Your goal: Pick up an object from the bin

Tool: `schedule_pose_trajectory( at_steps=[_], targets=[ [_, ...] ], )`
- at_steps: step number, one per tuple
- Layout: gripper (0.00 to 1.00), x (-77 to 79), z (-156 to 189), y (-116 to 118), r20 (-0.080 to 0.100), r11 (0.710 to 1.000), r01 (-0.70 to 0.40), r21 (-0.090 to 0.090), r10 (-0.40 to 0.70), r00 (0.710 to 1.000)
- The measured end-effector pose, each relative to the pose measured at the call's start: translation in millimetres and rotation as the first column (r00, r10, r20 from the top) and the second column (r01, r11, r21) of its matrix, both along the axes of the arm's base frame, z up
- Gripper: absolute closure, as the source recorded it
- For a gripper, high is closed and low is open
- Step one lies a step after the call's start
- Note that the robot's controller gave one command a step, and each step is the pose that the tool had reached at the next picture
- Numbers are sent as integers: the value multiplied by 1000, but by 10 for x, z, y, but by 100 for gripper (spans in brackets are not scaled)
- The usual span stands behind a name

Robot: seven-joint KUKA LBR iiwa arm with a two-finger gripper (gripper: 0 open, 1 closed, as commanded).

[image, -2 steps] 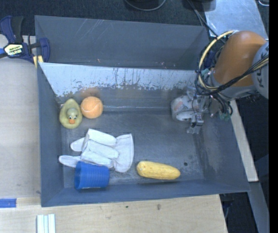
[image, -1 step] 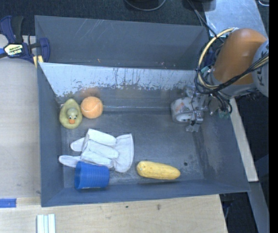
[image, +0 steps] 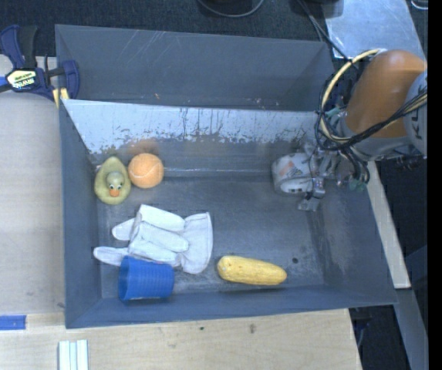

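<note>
My gripper hangs low over the right part of the bin, close to the back wall. A pale grey lump with a reddish patch lies right against its left side; whether it is held I cannot tell. The nearest other thing is a yellow corn cob, lying on the floor near the front wall, well to the gripper's lower left.
At the left lie a yellow rubber duck and an orange ball side by side. In front of them a white glove is spread out, with a blue cup on its side touching it. The orange-covered arm comes in over the right rim.
</note>
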State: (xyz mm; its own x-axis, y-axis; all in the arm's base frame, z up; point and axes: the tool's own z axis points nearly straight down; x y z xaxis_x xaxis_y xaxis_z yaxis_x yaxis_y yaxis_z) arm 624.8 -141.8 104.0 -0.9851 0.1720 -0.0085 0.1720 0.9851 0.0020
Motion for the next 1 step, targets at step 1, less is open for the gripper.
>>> schedule_pose_trajectory(
  at_steps=[1],
  targets=[
    [0, 0, -214, -176, 15, 1000, 19, -6, -19, 1000]
  ],
)
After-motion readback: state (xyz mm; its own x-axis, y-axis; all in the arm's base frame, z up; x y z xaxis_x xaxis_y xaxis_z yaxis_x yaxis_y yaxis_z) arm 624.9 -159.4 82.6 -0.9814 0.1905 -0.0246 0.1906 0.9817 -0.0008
